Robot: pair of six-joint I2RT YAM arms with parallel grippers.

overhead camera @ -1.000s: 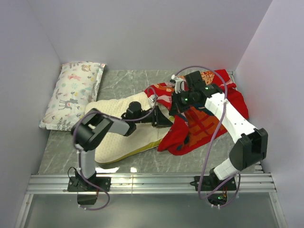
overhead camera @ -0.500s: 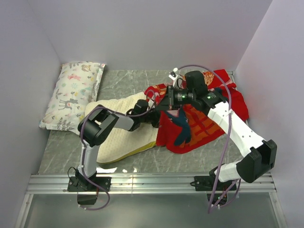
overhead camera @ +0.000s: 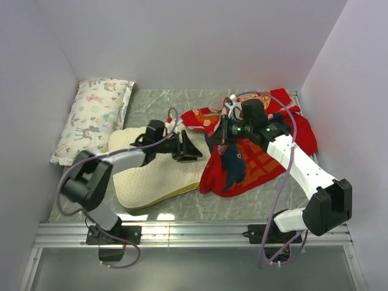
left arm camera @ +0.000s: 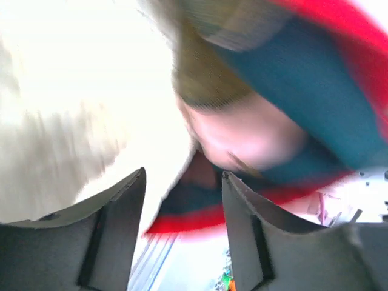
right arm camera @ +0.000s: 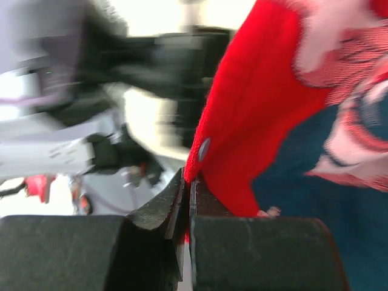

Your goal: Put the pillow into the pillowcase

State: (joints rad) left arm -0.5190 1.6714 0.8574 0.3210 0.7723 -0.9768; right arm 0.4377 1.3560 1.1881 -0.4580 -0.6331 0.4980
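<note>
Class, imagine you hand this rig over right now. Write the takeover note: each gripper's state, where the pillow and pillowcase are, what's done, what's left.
Left gripper: open, empty, at the right end of the pillow.
Right gripper: shut on the red edge of the pillowcase, holding it raised.
Pillow lies flat, left of centre; pillowcase bunched to its right.
Done: case edge gripped.
Left: slide the pillow in; nearly all of it shows outside the case.

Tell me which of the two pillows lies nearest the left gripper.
The cream quilted pillow in the middle, with the left gripper at its end; the animal-print pillow lies apart against the left wall.
</note>
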